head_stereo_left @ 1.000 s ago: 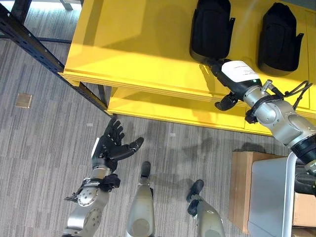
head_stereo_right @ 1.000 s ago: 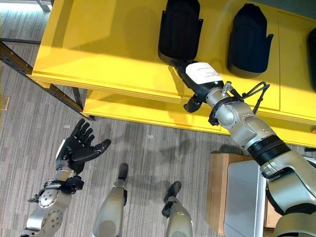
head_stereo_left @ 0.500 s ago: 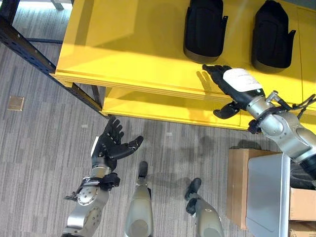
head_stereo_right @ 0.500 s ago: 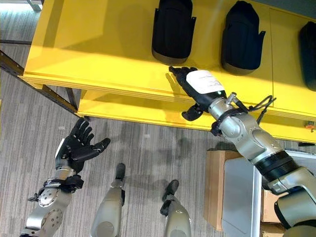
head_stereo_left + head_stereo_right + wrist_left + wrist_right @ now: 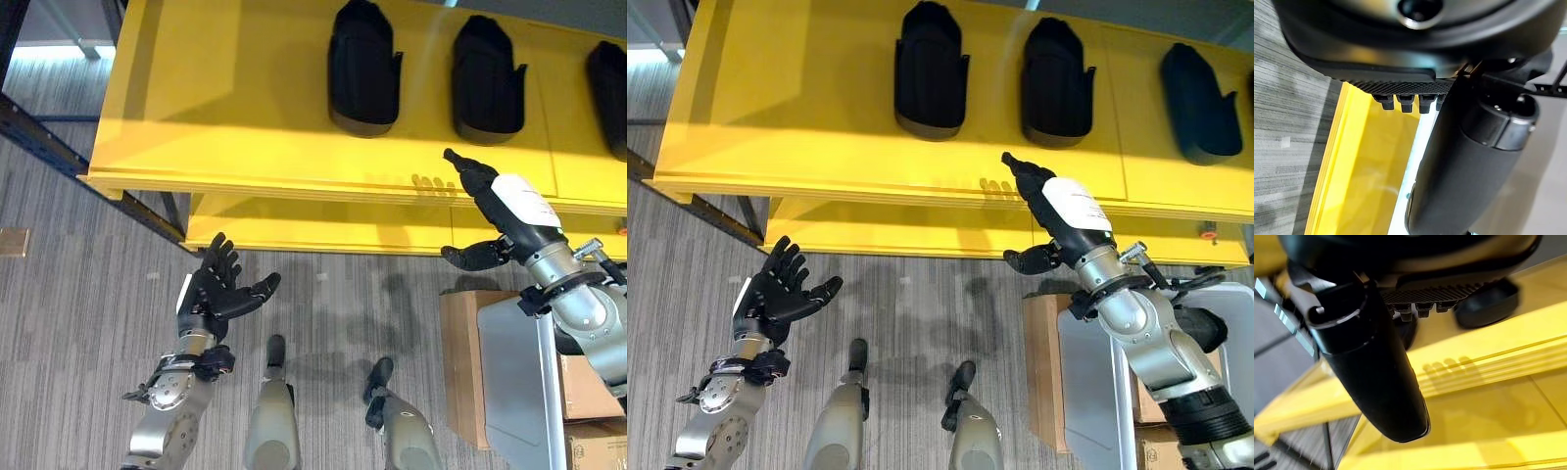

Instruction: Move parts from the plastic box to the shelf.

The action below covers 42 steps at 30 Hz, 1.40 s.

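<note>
Inspecting the bright yellow flat-topped shelf (image 5: 245,117), we find three black moulded plastic parts on its upper board: the first black part (image 5: 363,67) at the left of the row, a second black part (image 5: 487,78) beside it, and a third black part (image 5: 1200,102) next to that on the right. The right hand (image 5: 1058,211) is held over the shelf's front edge, fingers straight and spread, thumb out to the side, holding nothing. It is near the second part but apart from it, with bare yellow board between fingertips and part. The left hand (image 5: 217,291) is raised over the grey striped carpet floor (image 5: 78,323) below the shelf's front edge, palm open, fingers relaxed, empty.

We note wide bare board left of the first part. A lower yellow board (image 5: 294,223) shows under the front lip. Brown cardboard boxes (image 5: 460,372) and a grey plastic tub stand beside the right arm.
</note>
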Tool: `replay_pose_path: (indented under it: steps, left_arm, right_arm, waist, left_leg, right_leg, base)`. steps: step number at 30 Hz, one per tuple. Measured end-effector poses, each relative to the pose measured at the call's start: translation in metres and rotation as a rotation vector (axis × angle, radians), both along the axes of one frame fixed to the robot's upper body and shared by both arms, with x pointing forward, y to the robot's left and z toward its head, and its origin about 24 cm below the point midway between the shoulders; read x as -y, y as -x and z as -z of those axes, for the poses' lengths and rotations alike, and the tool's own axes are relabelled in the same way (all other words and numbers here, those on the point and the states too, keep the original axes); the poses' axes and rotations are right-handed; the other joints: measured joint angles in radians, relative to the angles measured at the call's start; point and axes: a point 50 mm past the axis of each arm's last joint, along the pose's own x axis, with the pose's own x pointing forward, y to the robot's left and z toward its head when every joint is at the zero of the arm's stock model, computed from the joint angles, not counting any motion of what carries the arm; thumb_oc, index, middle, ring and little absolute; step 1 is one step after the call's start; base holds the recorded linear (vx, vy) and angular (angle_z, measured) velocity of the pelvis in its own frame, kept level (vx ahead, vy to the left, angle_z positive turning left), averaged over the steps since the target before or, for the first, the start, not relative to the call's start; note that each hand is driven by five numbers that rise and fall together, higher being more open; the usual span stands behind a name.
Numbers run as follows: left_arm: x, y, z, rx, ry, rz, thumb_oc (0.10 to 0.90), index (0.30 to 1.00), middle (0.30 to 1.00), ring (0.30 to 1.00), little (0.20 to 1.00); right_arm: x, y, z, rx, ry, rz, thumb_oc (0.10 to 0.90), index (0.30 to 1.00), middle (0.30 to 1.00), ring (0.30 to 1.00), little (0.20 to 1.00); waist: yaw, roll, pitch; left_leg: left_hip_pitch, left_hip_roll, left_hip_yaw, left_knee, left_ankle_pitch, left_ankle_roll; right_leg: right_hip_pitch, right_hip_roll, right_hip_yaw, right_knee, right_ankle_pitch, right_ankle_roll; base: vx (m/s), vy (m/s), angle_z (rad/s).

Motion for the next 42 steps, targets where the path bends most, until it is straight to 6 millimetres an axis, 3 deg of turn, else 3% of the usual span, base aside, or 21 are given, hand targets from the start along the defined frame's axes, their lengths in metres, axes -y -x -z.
replay_pose_path:
  steps: [4,7,10,14,19,21,25,28,32,34,35,36,37,38,39,40,41,42]
  left_arm:
    - [-0.006,0.010,0.009,-0.044,-0.008,-0.023,0.900,1.000,1.000,1.000,1.000]
    - [-0.007,0.023,0.023,-0.087,0.033,-0.054,0.900,1.000,1.000,1.000,1.000]
    - [-0.007,0.034,0.033,-0.123,0.060,-0.069,0.900,1.000,1.000,1.000,1.000]
    - [-0.006,0.047,0.044,-0.167,0.081,-0.089,0.900,1.000,1.000,1.000,1.000]
    - [0.002,0.052,0.052,-0.179,0.120,-0.101,0.900,1.000,1.000,1.000,1.000]
    - [0.004,0.056,0.057,-0.199,0.135,-0.099,0.900,1.000,1.000,1.000,1.000]
    - [0.005,0.054,0.057,-0.199,0.138,-0.094,0.900,1.000,1.000,1.000,1.000]
    - [0.008,0.049,0.056,-0.191,0.141,-0.082,0.900,1.000,1.000,1.000,1.000]
    - [0.007,0.050,0.063,-0.228,0.129,-0.078,0.900,1.000,1.000,1.000,1.000]
    - [0.006,0.050,0.065,-0.235,0.124,-0.079,0.900,1.000,1.000,1.000,1.000]
    - [0.006,0.049,0.065,-0.236,0.115,-0.074,0.900,1.000,1.000,1.000,1.000]
    - [0.006,0.050,0.065,-0.243,0.104,-0.062,0.900,1.000,1.000,1.000,1.000]
    - [0.006,0.050,0.066,-0.252,0.089,-0.048,0.900,1.000,1.000,1.000,1.000]
    - [0.006,0.051,0.067,-0.260,0.073,-0.044,0.900,1.000,1.000,1.000,1.000]
    - [0.007,0.051,0.069,-0.268,0.065,-0.040,0.900,1.000,1.000,1.000,1.000]
    - [0.004,0.051,0.069,-0.272,0.046,-0.045,0.900,1.000,1.000,1.000,1.000]
    - [-0.017,0.057,0.069,-0.303,-0.032,-0.070,0.900,1.000,1.000,1.000,1.000]
    - [-0.022,0.058,0.074,-0.333,-0.046,-0.080,0.900,1.000,1.000,1.000,1.000]
  right_arm:
    - [-0.007,0.013,0.029,-0.060,-0.147,0.002,0.900,1.000,1.000,1.000,1.000]
    - [-0.012,0.025,0.058,-0.121,-0.352,0.030,0.900,1.000,1.000,1.000,1.000]
    - [-0.008,0.041,0.082,-0.225,-0.440,0.062,0.900,1.000,1.000,1.000,1.000]
    - [-0.016,0.060,0.111,-0.328,-0.704,0.081,0.900,1.000,1.000,1.000,1.000]
    - [-0.019,0.073,0.129,-0.405,-0.848,0.103,0.900,1.000,1.000,1.000,1.000]
    - [-0.019,0.075,0.140,-0.456,-0.864,0.119,0.900,1.000,1.000,1.000,1.000]
    - [-0.014,0.079,0.154,-0.510,-0.913,0.164,0.900,1.000,1.000,1.000,1.000]
    - [-0.015,0.077,0.154,-0.506,-0.922,0.162,0.900,1.000,1.000,1.000,1.000]
    - [-0.023,0.087,0.165,-0.531,-1.049,0.182,0.900,1.000,1.000,1.000,1.000]
    - [-0.022,0.089,0.166,-0.536,-1.050,0.189,0.900,1.000,1.000,1.000,1.000]
    - [-0.021,0.091,0.166,-0.519,-1.073,0.202,0.900,1.000,1.000,1.000,1.000]
    - [-0.019,0.091,0.165,-0.502,-1.089,0.216,0.900,1.000,1.000,1.000,1.000]
    - [-0.016,0.093,0.166,-0.497,-1.092,0.234,0.900,1.000,1.000,1.000,1.000]
    - [-0.014,0.092,0.165,-0.491,-1.094,0.243,0.900,1.000,1.000,1.000,1.000]
    - [-0.012,0.096,0.170,-0.506,-1.093,0.266,0.900,1.000,1.000,1.000,1.000]
    - [-0.014,0.098,0.173,-0.523,-1.102,0.271,0.900,1.000,1.000,1.000,1.000]
    - [-0.033,0.096,0.179,-0.552,-1.152,0.236,0.900,1.000,1.000,1.000,1.000]
    - [-0.037,0.092,0.178,-0.554,-1.150,0.215,0.900,1.000,1.000,1.000,1.000]
  waist:
    - [-0.018,-0.024,-0.069]
    - [-0.032,-0.031,-0.120]
    - [-0.074,-0.024,-0.190]
    - [-0.098,-0.010,-0.248]
    - [-0.125,0.017,-0.265]
    - [-0.117,0.028,-0.273]
    - [-0.093,0.033,-0.276]
    - [-0.095,0.041,-0.280]
    - [-0.099,0.039,-0.282]
    - [-0.106,0.028,-0.283]
    - [-0.104,0.000,-0.279]
    - [-0.108,-0.012,-0.280]
    - [-0.122,-0.033,-0.275]
    - [-0.132,-0.036,-0.277]
    - [-0.135,-0.022,-0.280]
    - [-0.133,-0.023,-0.277]
    - [-0.110,-0.079,-0.258]
    - [-0.109,-0.088,-0.258]
  left_leg:
    - [0.035,0.012,0.044,-0.031,0.001,-0.005]
    - [0.141,0.027,0.116,-0.082,0.000,-0.022]
    - [0.199,0.045,0.155,-0.124,0.000,-0.028]
    - [0.265,0.079,0.214,-0.169,0.007,-0.044]
    - [0.292,0.095,0.240,-0.190,0.014,-0.053]
    - [0.303,0.093,0.230,-0.191,0.006,-0.055]
    - [0.296,0.015,-0.055,-0.180,-0.062,-0.059]
    - [0.246,-0.017,-0.103,-0.146,-0.068,-0.048]
    - [0.247,-0.067,-0.071,-0.113,-0.079,-0.018]
    - [0.241,-0.112,-0.026,-0.090,-0.093,0.006]
    - [0.212,-0.150,0.008,-0.047,-0.117,0.051]
    - [0.195,-0.190,0.026,-0.020,-0.131,0.090]
    - [0.185,-0.213,0.053,-0.008,-0.134,0.092]
    - [0.168,-0.227,0.091,0.014,-0.130,0.098]
    - [0.157,-0.208,0.119,0.022,-0.137,0.120]
    - [0.148,-0.191,0.164,0.031,-0.144,0.128]
    - [0.147,-0.174,0.252,0.079,-0.163,0.142]
    - [0.139,-0.147,0.292,0.091,-0.178,0.159]
  right_leg:
    - [0.008,0.021,0.038,-0.040,0.020,-0.004]
    - [0.064,0.043,0.102,-0.101,0.044,-0.004]
    - [0.092,0.068,0.136,-0.140,0.056,-0.008]
    - [0.106,0.112,0.187,-0.166,0.066,-0.022]
    - [0.106,0.140,0.225,-0.195,0.079,-0.026]
    - [0.104,0.150,0.264,-0.222,0.097,-0.033]
    - [0.087,0.144,0.319,-0.227,0.108,-0.029]
    - [0.064,0.116,0.318,-0.219,0.115,-0.020]
    - [0.062,0.066,0.324,-0.210,0.123,-0.003]
    - [0.034,0.033,0.374,-0.197,0.132,0.027]
    - [0.005,0.001,0.411,-0.187,0.134,0.047]
    - [-0.015,-0.033,0.438,-0.189,0.131,0.059]
    - [-0.041,-0.055,0.468,-0.187,0.106,0.077]
    - [-0.061,-0.075,0.481,-0.185,0.028,0.098]
    - [-0.074,-0.073,0.470,-0.175,-0.049,0.122]
    - [-0.109,-0.041,0.433,-0.120,-0.016,0.105]
    - [-0.114,0.031,0.344,-0.173,0.390,-0.033]
    - [-0.097,0.028,0.297,-0.217,0.409,-0.058]
  base:
    - [0.03,-0.019,-0.35]
    - [0.04,-0.048,-0.57]
    - [0.02,-0.106,-0.44]
    - [-0.01,-0.068,-0.46]
    - [-0.01,-0.047,-0.32]
    - [-0.03,-0.016,-0.45]
    - [-0.03,0.045,-0.31]
    - [0.03,0.164,0.08]
    - [0.01,0.359,-0.05]
    - [-0.08,0.410,-0.52]
    - [-0.09,0.296,-0.62]
    - [-0.10,0.230,-0.70]
    - [-0.10,0.219,-0.73]
    - [-0.12,0.217,-0.81]
    - [-0.14,0.210,-1.02]
    - [-0.20,0.207,-1.96]
    - [-0.17,0.151,-2.14]
    - [-0.11,0.132,-1.99]
